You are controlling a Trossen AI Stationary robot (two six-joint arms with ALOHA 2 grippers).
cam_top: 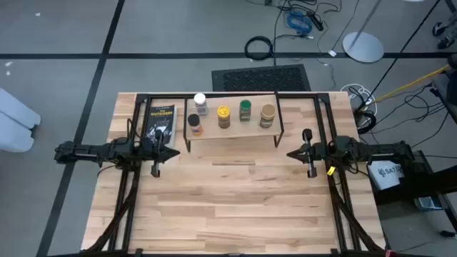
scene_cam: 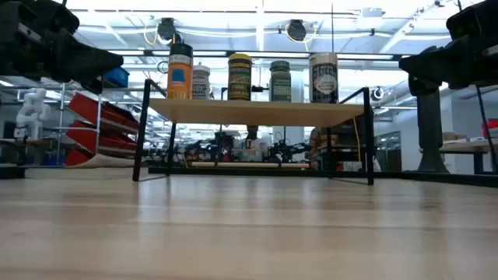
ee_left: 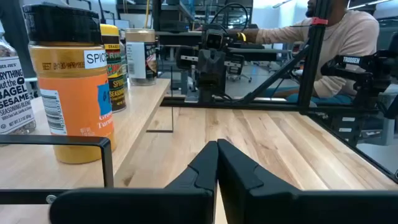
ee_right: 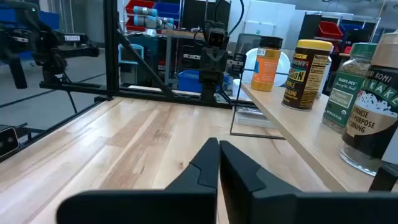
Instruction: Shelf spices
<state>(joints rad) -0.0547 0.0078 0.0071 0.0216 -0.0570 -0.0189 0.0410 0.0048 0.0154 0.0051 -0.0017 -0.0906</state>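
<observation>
The shelf (cam_top: 232, 130) is a light wood plank on thin black rod legs near the table's far edge. All five spice jars stand upright on its top: white-lidded (cam_top: 201, 104), dark-lidded orange (cam_top: 194, 125), yellow-lidded (cam_top: 223, 116), green-lidded (cam_top: 245, 110) and tan-lidded (cam_top: 267, 116). In the low view they stand in a row, the orange jar (scene_cam: 180, 71) at one end and the tan-lidded jar (scene_cam: 324, 78) at the other. My left gripper (cam_top: 177, 152) is shut beside the shelf's left end; my right gripper (cam_top: 289, 153) is shut beside its right end. Neither touches anything.
A flat black book with yellow lettering (cam_top: 160, 120) lies on the table left of the shelf. Black frame rails (cam_top: 128, 193) run along both sides of the table. Bare tabletop (cam_top: 235, 207) stretches from the shelf toward the near edge. A person (ee_left: 336, 37) sits in the room beyond.
</observation>
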